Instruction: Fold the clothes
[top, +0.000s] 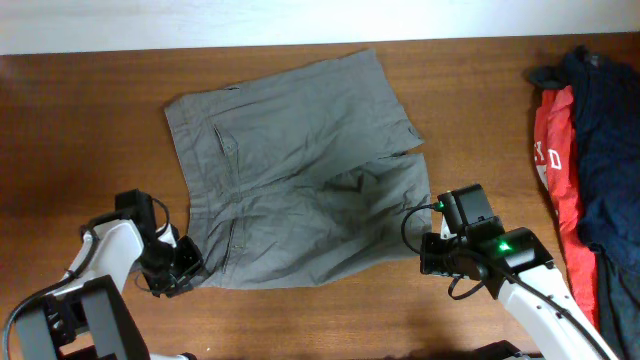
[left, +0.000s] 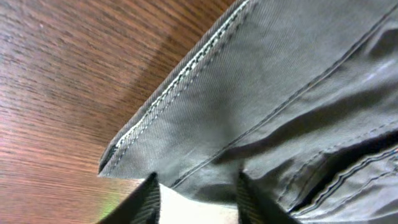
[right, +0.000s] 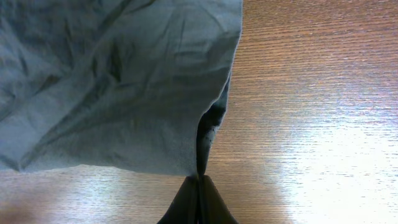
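The clothes (top: 300, 170), grey-olive shorts, lie spread across the middle of the wooden table. My left gripper (top: 182, 268) is at their near left corner. In the left wrist view its fingers (left: 149, 200) stand apart, and the stitched hem of the clothes (left: 261, 106) lies just ahead of the left gripper (left: 198, 190), with a pale patch between the tips. My right gripper (top: 428, 252) is at the near right corner. In the right wrist view the right gripper (right: 200, 182) is shut, pinching a fold at the edge of the clothes (right: 112, 87).
A red garment with white letters (top: 555, 170) and navy-blue garments (top: 605, 130) are piled at the table's right edge. Bare wood (top: 80, 150) shows left of the shorts and along the near edge.
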